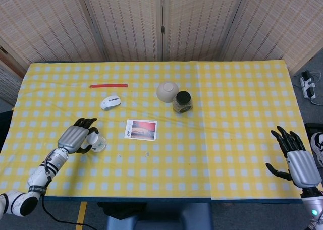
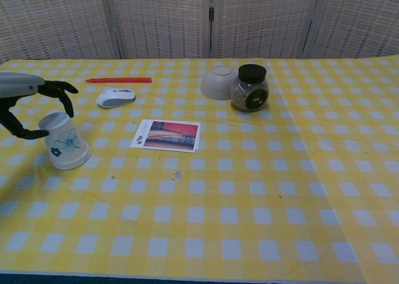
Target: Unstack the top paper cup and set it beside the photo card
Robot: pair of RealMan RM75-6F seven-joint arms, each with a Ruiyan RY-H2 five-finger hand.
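The white paper cup with a blue flower print stands upside down and slightly tilted, left of the photo card. Whether it is one cup or a nested stack, I cannot tell. My left hand holds its upper end: the thumb presses its left side and the fingers arch over its base. From the head view, the left hand covers only the left end of the cup, with the card to the right. My right hand hovers open at the table's near right edge.
Behind the card lie a white computer mouse and a red pen. An upturned white bowl and a black-lidded jar stand at the back centre. The yellow checked tablecloth covers the table.
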